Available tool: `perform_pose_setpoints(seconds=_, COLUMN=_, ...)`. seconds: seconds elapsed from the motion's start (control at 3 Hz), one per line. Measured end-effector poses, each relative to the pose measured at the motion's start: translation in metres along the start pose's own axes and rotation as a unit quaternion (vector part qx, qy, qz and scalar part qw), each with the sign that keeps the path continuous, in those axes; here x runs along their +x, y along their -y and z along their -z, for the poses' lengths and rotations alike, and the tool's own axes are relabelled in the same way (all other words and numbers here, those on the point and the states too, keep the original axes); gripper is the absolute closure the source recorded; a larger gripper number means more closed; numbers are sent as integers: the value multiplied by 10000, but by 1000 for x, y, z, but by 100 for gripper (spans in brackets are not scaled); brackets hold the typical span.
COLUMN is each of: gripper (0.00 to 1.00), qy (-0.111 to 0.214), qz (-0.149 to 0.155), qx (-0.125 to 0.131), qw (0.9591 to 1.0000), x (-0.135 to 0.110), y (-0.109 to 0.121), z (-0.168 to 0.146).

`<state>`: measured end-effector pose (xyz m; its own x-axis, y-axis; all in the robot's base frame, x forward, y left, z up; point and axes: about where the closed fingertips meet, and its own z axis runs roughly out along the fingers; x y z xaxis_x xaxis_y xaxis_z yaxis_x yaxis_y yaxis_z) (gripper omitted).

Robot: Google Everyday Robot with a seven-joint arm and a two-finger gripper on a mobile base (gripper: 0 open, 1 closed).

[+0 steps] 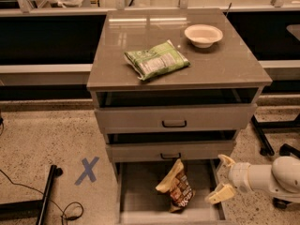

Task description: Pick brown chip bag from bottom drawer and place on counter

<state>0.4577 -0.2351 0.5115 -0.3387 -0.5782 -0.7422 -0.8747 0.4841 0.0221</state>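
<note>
The brown chip bag point(177, 188) lies in the open bottom drawer point(140, 196), leaning from the middle toward the right, its pale yellow top pointing up-left. My gripper point(224, 177) hangs at the drawer's right wall, to the right of the bag and apart from it. Its two pale fingers are spread, one high and one low, with nothing between them. The white arm reaches in from the right. The counter point(112, 55) tops the cabinet above.
A green and white snack bag point(157, 60) and a white bowl point(203, 34) lie on the counter. Two shallower drawers point(174, 120) above stand slightly pulled out. A blue tape X point(87, 170) marks the floor at left, near a black stand and cable point(44, 203).
</note>
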Motion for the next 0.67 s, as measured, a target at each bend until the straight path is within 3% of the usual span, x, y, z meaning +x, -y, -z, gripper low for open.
perform_pose_setpoints(seconds=0.67, gripper=0, qy=108, qz=54, qx=37, qw=9999, x=11, y=13, z=-13)
